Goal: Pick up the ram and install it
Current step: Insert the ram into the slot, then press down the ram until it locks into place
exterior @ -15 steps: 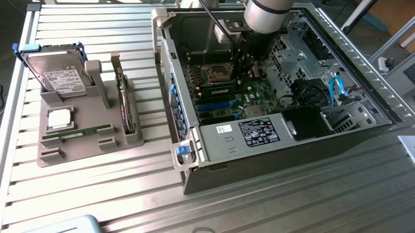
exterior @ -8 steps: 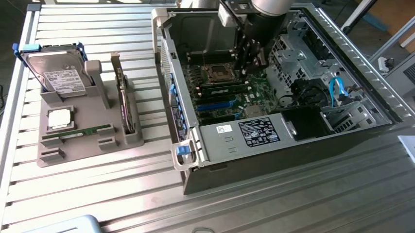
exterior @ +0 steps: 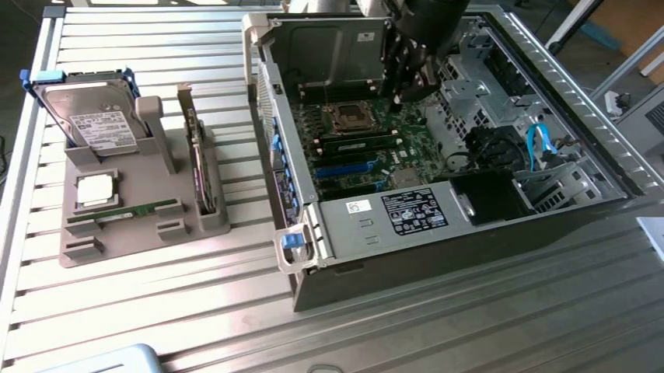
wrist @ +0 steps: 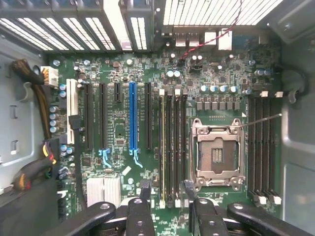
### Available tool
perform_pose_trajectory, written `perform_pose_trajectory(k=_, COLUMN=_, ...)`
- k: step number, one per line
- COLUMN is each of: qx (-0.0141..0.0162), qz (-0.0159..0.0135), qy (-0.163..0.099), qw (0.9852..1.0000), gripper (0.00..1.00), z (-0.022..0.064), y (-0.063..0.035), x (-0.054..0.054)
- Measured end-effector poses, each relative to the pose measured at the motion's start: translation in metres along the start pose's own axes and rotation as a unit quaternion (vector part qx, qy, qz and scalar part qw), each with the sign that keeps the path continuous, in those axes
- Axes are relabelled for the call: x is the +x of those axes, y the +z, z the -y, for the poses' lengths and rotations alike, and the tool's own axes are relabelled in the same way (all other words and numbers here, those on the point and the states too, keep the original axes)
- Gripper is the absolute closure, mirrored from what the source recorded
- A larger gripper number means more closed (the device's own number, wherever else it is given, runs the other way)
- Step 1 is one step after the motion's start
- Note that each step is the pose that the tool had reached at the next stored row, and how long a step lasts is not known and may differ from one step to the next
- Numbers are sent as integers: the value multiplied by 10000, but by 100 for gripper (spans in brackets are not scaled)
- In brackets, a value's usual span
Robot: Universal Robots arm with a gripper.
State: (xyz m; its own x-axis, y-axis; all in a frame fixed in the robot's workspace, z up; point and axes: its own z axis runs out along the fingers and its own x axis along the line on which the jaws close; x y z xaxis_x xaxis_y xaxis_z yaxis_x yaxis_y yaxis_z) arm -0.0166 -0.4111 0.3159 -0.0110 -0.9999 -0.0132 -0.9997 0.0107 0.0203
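Observation:
My gripper [wrist: 167,191] hangs inside the open computer case [exterior: 311,233], just above the motherboard [wrist: 118,123]. Its two dark fingers [wrist: 145,189] stand apart with nothing between them. They straddle the row of memory slots beside the empty processor socket [wrist: 216,152]. A ram stick [wrist: 162,147] stands edge-up in the outermost of these slots, under the gap between the fingers. In the exterior view the gripper [exterior: 407,87] sits over the board's far part, with the seated ram [exterior: 358,144] just below it. Another thin green stick [exterior: 124,211] stands on edge in the grey holder [exterior: 89,252].
The grey holder at the exterior view's left also carries a hard drive [exterior: 93,120], a square silver chip [exterior: 96,189] and an upright expansion card [exterior: 197,167]. Cable bundles [wrist: 37,162], the case walls and the drive cage [exterior: 322,47] hem in the board. Slatted metal table [exterior: 467,311] lies all round.

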Motion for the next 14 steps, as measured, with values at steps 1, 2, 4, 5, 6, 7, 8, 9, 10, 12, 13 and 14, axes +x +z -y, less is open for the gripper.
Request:
perform_pose_trajectory(k=1, qx=0, qz=-2, qy=0, qw=10000, gripper=62, z=-1, y=-29, x=0)
perform_pose_trajectory(k=2, qx=0, qz=-5, qy=0, qw=10000, gripper=62, z=-2, y=-60, x=-1)
perform_pose_trajectory(k=4, qx=0, qz=-13, qy=0, qw=10000, gripper=62, z=-2, y=-115, x=-2)
perform_pose_trajectory(k=5, qx=0, qz=-18, qy=0, qw=10000, gripper=62, z=-3, y=-138, x=-2)
perform_pose_trajectory(k=6, qx=0, qz=-23, qy=1, qw=10000, gripper=62, z=-3, y=-160, x=-3)
perform_pose_trajectory(k=7, qx=0, qz=-28, qy=1, qw=10000, gripper=62, z=-4, y=-177, x=-3)
perform_pose_trajectory(k=8, qx=0, qz=-34, qy=1, qw=10000, gripper=62, z=-4, y=-198, x=-3)
perform_pose_trajectory(k=9, qx=0, qz=-38, qy=1, qw=10000, gripper=62, z=-5, y=-215, x=-3)
perform_pose_trajectory(k=10, qx=0, qz=-39, qy=1, qw=10000, gripper=62, z=-5, y=-222, x=-4)
perform_pose_trajectory(k=12, qx=1, qz=-37, qy=1, qw=10000, gripper=62, z=-5, y=-222, x=-4)
perform_pose_trajectory(k=13, qx=1, qz=-37, qy=1, qw=10000, gripper=62, z=-5, y=-222, x=-4)
perform_pose_trajectory(k=14, qx=0, qz=-38, qy=1, qw=10000, gripper=62, z=-5, y=-222, x=-4)
